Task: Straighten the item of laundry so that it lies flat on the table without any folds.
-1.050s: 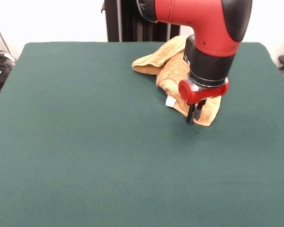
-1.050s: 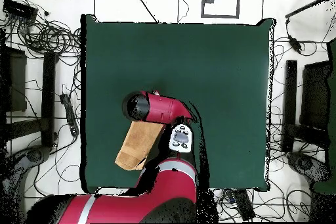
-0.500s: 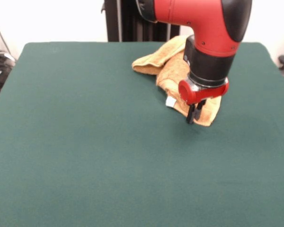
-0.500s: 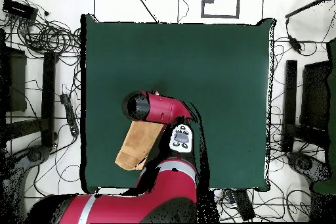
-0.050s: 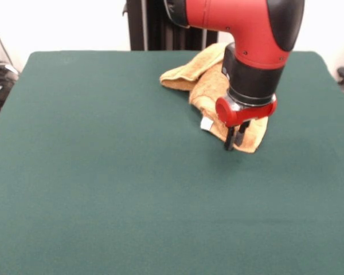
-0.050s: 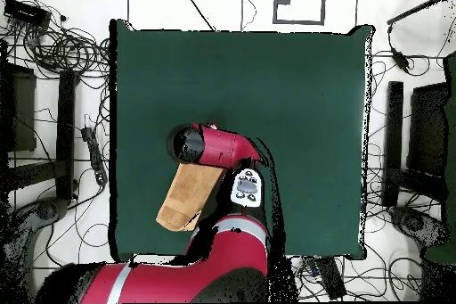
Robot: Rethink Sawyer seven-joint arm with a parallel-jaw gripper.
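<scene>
Almost nothing had moved since a second earlier: the arm held the same pose over the towel, and in the front view the gripper (image 5: 234,140) had shifted only by a hair, while the towel's outline was unchanged. The orange-yellow towel (image 5: 209,77) lay bunched and folded on the dark green table (image 5: 103,183), in the far part of the surface as the front view showed it, somewhat to the right of the middle. One lobe of it reached out to the left, and the rest ran down toward the gripper in rumpled folds. A small white tag (image 5: 206,123) stuck out at the towel's left edge, just beside the gripper. The gripper's dark fingers pointed down under the red wrist collar at the towel's near corner, their tips against or just above the cloth; whether the jaws were spread or pinching the fabric could not be made out. From overhead, the towel (image 6: 185,198) showed as a tan, slanted strip near the table's (image 6: 294,95) lower left part, its upper end hidden under the arm's red and black head.
</scene>
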